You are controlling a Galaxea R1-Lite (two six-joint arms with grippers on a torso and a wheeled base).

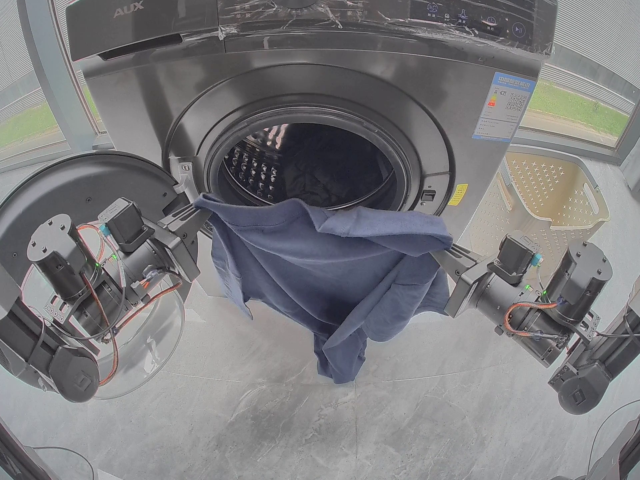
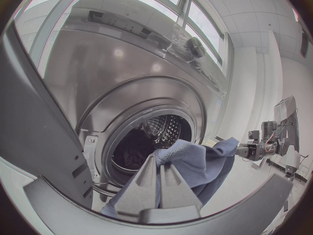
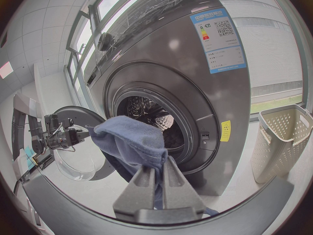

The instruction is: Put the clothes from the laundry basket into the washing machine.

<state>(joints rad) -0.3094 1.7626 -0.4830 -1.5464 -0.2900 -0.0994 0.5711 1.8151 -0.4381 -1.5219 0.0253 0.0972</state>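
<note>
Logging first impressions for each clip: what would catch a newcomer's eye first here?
A dark blue garment hangs spread before the open washing machine, its upper corners pinched in the shut jaws of the left and right arms. The round door stands open on the robot's left, and a cream laundry basket stands beside the machine on the right.

Navy garment (image 1: 333, 268); grey washing machine (image 1: 460, 101); beige perforated laundry basket (image 1: 553, 195).

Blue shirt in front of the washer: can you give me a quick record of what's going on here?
Garment: blue shirt, stretched between both grippers, hanging before the opening
Left gripper: shut on one corner
Right gripper: shut on the other
Washing machine: door swung open at left
Laundry basket: on floor, right of machine
</note>
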